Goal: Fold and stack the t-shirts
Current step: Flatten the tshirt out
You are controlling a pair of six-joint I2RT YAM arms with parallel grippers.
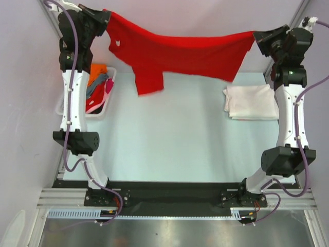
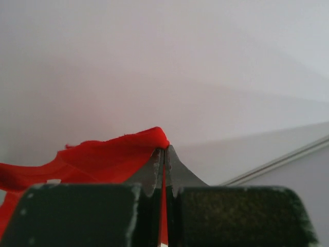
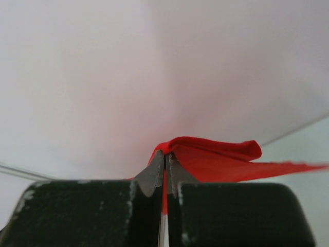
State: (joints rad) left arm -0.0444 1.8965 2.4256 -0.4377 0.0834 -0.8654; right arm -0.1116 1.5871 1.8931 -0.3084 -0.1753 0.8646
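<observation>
A plain bright red t-shirt (image 1: 180,54) hangs stretched in the air across the back of the table. My left gripper (image 1: 105,19) is shut on its left end, my right gripper (image 1: 255,37) on its right end. One sleeve (image 1: 149,82) dangles down near the middle-left. In the left wrist view red cloth (image 2: 110,157) is pinched between the shut fingertips (image 2: 164,151). In the right wrist view the red cloth (image 3: 226,157) runs off to the right from the shut tips (image 3: 166,156). A folded cream-white t-shirt (image 1: 251,102) lies flat at the right of the table.
A white mesh basket (image 1: 105,98) at the left edge, partly behind my left arm, holds several crumpled t-shirts in orange, grey-teal and red with pink trim. Pale walls stand close behind and beside both arms.
</observation>
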